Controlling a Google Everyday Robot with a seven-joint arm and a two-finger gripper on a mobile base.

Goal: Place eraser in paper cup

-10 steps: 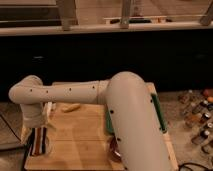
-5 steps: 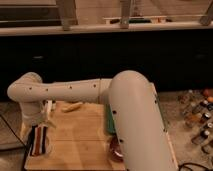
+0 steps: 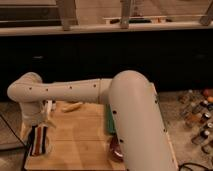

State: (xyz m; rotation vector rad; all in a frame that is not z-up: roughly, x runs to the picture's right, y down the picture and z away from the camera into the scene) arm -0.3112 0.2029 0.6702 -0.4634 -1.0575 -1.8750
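One eraser (image 3: 38,140), striped, lies flat at the near left corner of the wooden surface (image 3: 80,137), its near end at or inside the paper cup (image 3: 46,149); how deep it sits is not clear. Pincer (image 3: 41,124) hangs directly above it, over the eraser's far end; it is open, not clamped on the eraser. Right of this, well apart: pale yellow item (image 3: 70,106) toward the far side, green object (image 3: 109,121), dark bowl (image 3: 116,148) near the arm's big link. Risks, as judged: the eraser is about as long as the cup is tall, so a release off-centre could leave it leaning on the rim and tip the light cup over. A sideways pull-out could drag the cup off the near edge.
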